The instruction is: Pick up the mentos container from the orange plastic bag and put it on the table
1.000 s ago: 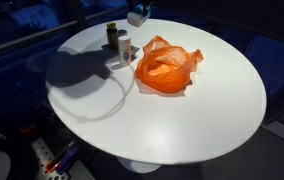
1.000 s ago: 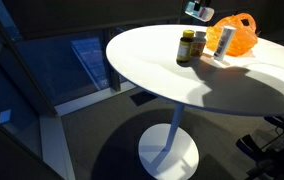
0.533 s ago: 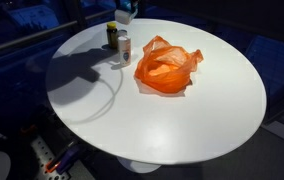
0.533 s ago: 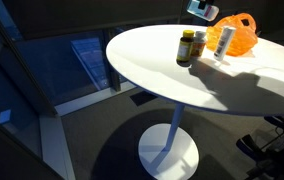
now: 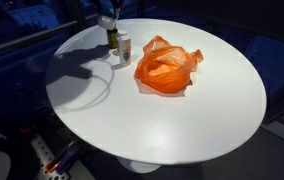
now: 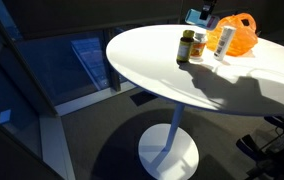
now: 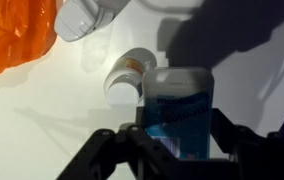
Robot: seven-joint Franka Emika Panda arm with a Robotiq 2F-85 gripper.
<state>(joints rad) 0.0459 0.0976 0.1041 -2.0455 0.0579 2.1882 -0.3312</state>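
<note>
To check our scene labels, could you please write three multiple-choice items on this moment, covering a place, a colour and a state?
1. Where does the orange bag lie?
A. on the white table
B. on the floor
C. hanging from the end effector

2. What colour is the container between the end effector's fingers?
A. red
B. blue
C. green

3. What state is that container in?
A. lying inside the bag
B. standing on the floor
C. gripped, off the table

Answers:
1 A: the orange bag rests on the white table.
2 B: the container looks blue in the wrist view.
3 C: the end effector is closed on it, with the tabletop beyond.
</note>
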